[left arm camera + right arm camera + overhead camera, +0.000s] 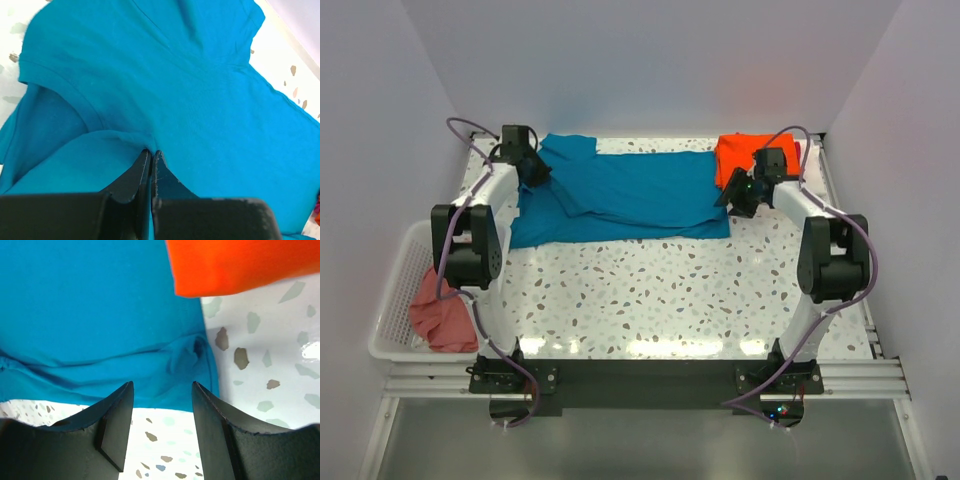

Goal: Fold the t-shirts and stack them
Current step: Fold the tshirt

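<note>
Teal-blue t-shirt [630, 195] lies flat along the far edge of the tabletop [670, 290], partly folded, one sleeve toward the far-left corner. Left gripper [151, 154] is clamped shut on a pinch of teal cloth near that sleeve. Right gripper [162, 387] has its jaws apart and holds nothing, hovering over the shirt's right end, where the hem is rumpled. Orange t-shirt [740, 152] is a folded pile at the far-right corner, its edge overlapping the teal shirt's right end. White lattice basket [395, 300] sits against the tabletop's left edge; salmon-pink t-shirt [440, 315] is bunched in its near end. Nothing else visible in the basket.
</note>
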You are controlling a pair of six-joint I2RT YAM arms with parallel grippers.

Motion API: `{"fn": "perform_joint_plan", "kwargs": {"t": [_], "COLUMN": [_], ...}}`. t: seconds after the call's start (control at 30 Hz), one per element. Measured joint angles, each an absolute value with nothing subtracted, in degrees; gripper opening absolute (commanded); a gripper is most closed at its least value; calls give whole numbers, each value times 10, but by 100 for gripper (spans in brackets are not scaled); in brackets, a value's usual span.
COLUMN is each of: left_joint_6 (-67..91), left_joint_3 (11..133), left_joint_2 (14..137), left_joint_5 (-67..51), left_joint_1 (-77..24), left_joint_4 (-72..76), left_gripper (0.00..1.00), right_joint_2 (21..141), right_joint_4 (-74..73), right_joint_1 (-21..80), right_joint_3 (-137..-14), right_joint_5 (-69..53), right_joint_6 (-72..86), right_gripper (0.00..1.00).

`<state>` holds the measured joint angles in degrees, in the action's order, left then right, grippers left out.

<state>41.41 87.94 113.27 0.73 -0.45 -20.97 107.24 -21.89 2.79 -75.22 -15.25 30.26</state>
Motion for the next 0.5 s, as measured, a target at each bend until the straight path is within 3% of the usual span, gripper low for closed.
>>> {"fn": "perform_joint_plan", "kwargs": {"t": [0.37, 0.5], "left_joint_6": [424, 425], "left_joint_3": [879, 879], "left_joint_2": [1138, 1139], "left_joint_5": [-6, -7], "left_joint_1": [-4, -4], "left_joint_4": [-206, -206], "left_gripper": [0, 0], "right_joint_2": [1060, 1060], "right_joint_4": [-227, -233], "right_joint_1": [92, 109], "right_joint_3": [-749, -749], "right_joint_5": [-110, -95], "right_joint_6": [260, 245], "right_gripper": [49, 53]}}
